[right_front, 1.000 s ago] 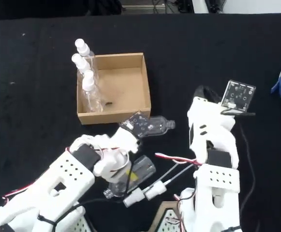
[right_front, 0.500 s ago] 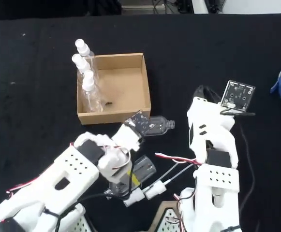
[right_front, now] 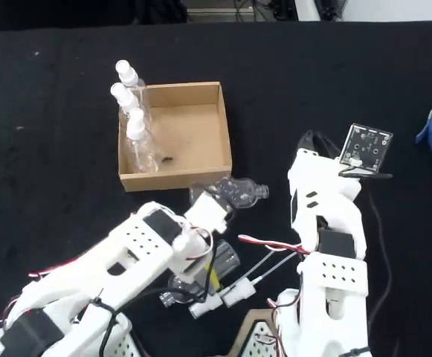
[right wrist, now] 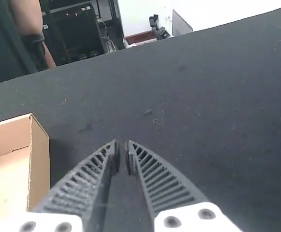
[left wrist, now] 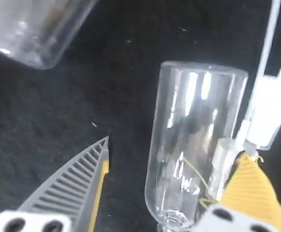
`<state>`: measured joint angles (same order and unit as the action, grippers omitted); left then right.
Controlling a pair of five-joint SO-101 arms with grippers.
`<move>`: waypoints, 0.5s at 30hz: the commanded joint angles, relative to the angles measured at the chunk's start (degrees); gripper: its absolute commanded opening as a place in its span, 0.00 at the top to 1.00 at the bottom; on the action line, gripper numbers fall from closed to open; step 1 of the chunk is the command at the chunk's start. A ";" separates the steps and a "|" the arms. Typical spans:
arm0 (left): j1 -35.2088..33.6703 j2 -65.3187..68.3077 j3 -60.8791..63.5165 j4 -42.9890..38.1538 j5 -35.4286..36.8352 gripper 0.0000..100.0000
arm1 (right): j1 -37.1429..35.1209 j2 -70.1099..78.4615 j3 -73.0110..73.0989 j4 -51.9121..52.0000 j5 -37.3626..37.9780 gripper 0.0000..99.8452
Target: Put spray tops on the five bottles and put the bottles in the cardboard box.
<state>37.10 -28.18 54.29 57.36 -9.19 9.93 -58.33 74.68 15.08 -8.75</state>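
3 capped bottles point(right_front: 135, 125) stand upright inside the cardboard box point(right_front: 175, 178), in a row along its left wall, spray tops on. Just in front of the box, on the black worktop point(right_front: 52, 111), the first loose bottle point(right_front: 244, 195) lies on its side w/ no top, neck pointing right. Nearer the arm bases the left arm is over the second loose bottle point(right_front: 219, 262), also lying down & uncapped. In the wrist view the left gripper point(left wrist: 174, 154) is spread wide, one finger each side of that bottle's barrel. The barrel sits close to the yellow finger w/ a clear gap to the grey one, so nothing is pinched yet. Right beside it lie 2 loose spray tops point(right_front: 234, 291), thin dip tubes trailing up-right. Further right the right arm is parked. The right gripper point(right wrist: 122, 147) is pressed almost together, holding nothing, pointing over bare worktop just right of the box corner. Handling, as a judgement: the bottle looks like thin clear plastic, so light, fairly stiff, smooth & round, and likely to roll or slip. Best hold is prob. across mid-barrel w/ modest squeeze, leaving the neck free for the top. The tops are small & their tubes bendy, so take them by the head or collar, not the tube.
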 commanded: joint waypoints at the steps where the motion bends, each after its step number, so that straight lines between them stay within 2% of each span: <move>1: -0.48 -0.26 1.27 -0.70 0.09 0.74 | 1.05 -1.01 -4.53 -1.58 0.00 0.99; 7: -1.01 -1.32 4.79 -0.97 -7.03 0.75 | 1.05 -1.01 -4.53 -1.58 0.00 0.99; 15: -0.31 -3.34 4.53 -0.53 -8.09 0.96 | 1.05 -1.01 -4.53 -1.58 0.00 0.99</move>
<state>36.84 -28.44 59.91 57.27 -16.66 9.93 -58.33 74.68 15.08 -8.75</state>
